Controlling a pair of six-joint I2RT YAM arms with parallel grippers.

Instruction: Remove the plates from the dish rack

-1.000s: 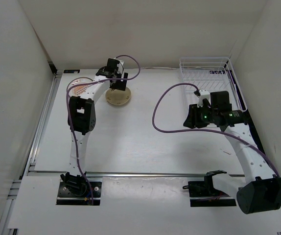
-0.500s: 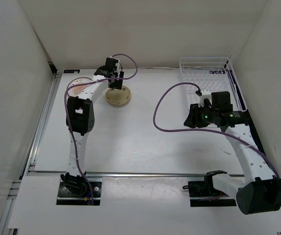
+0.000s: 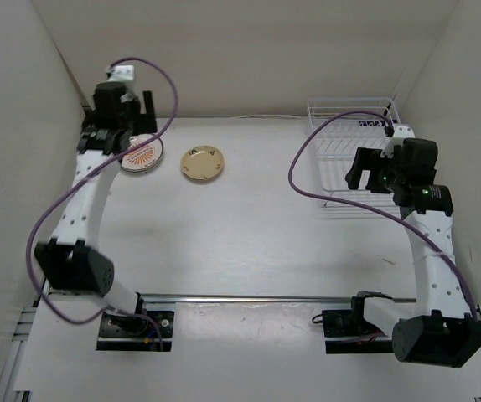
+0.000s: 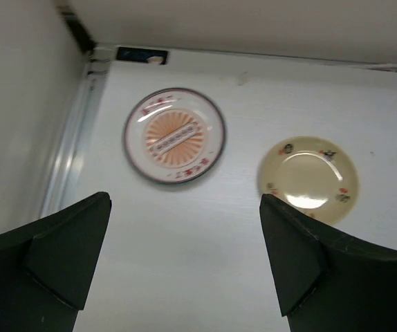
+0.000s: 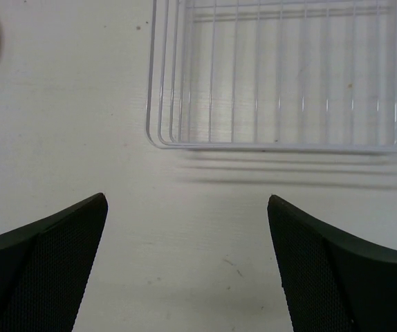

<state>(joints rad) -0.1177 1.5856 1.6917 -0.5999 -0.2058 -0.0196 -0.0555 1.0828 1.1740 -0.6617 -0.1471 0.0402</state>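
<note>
1. Plates (image 3: 142,153): we see two, and neither is in a grasp.
2. The left end effector (image 4: 185,199) has its jaws spread wide with nothing between them. It hangs above the far left corner of the worktop (image 3: 240,226), looking down on both plates.
3. Beyond its fingers (image 4: 67,249) in the left wrist view lies the sunburst plate (image 4: 174,135). It is white with an orange sunburst and a dark rim, and lies flat on the worktop close to the metal rail (image 4: 74,142) at the left edge.
4. The tan plate (image 4: 308,180) lies flat to the right of it, near but not touching, with small dark marks round its rim.
5. The right end effector (image 5: 187,198) is likewise wide open and holds nothing. It hovers over the worktop just in front of the dish rack (image 5: 281,146).
6. The dish rack, of white wire, stands in the far right corner of the worktop beside the right wall. Its near rim runs across the right wrist view beyond that end effector and apart from it.
7. In the top view we find the rack well apart from the two plates, which lie on the far left side.
8. A purple cable (image 3: 291,172) loops out from each arm.
</note>
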